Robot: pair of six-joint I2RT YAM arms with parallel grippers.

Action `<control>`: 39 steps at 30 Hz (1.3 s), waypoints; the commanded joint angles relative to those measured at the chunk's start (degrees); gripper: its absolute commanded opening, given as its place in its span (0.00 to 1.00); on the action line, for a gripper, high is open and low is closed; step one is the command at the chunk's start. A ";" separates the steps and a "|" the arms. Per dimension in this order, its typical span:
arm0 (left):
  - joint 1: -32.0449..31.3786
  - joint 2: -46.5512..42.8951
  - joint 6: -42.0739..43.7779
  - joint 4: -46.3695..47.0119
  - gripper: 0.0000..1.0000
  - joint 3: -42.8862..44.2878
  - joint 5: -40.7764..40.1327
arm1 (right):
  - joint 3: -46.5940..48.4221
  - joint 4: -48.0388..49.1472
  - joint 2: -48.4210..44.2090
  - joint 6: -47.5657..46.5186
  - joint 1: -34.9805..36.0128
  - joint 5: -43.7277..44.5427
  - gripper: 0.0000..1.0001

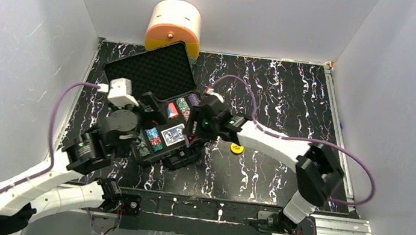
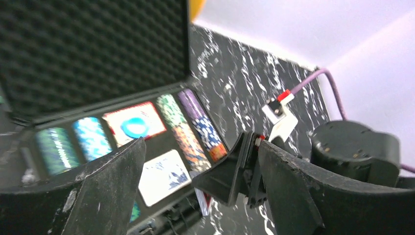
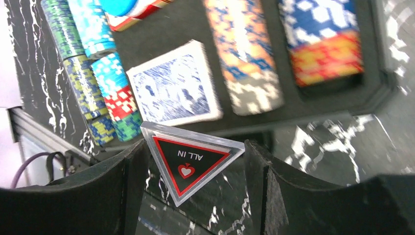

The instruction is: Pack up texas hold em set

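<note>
The black briefcase lies open, its foam-lined lid raised at the back. Inside are rows of poker chips, a blue deck and a red deck with a blue disc on it. My right gripper is shut on a clear triangular "ALL IN" plaque, held over the case's front edge. It also shows in the top view. My left gripper is open and empty over the case's left side. A yellow disc lies on the table right of the case.
A cream-and-orange rounded container stands behind the lid against the back wall. White walls close in the black marbled table on three sides. A metal rail runs along the near edge. The two grippers are close together over the case.
</note>
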 commanded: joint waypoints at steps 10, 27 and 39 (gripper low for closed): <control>-0.31 -9.72 7.44 -10.60 0.86 5.28 -17.57 | 25.98 -9.90 20.62 -17.21 8.33 14.22 0.62; -0.27 -12.52 5.17 -13.47 0.88 4.29 -18.02 | 32.48 -15.25 26.78 -28.33 9.19 9.87 0.68; -0.27 -12.45 5.31 -14.23 0.89 5.24 -17.73 | 31.29 -9.77 18.64 -25.05 8.96 12.21 0.87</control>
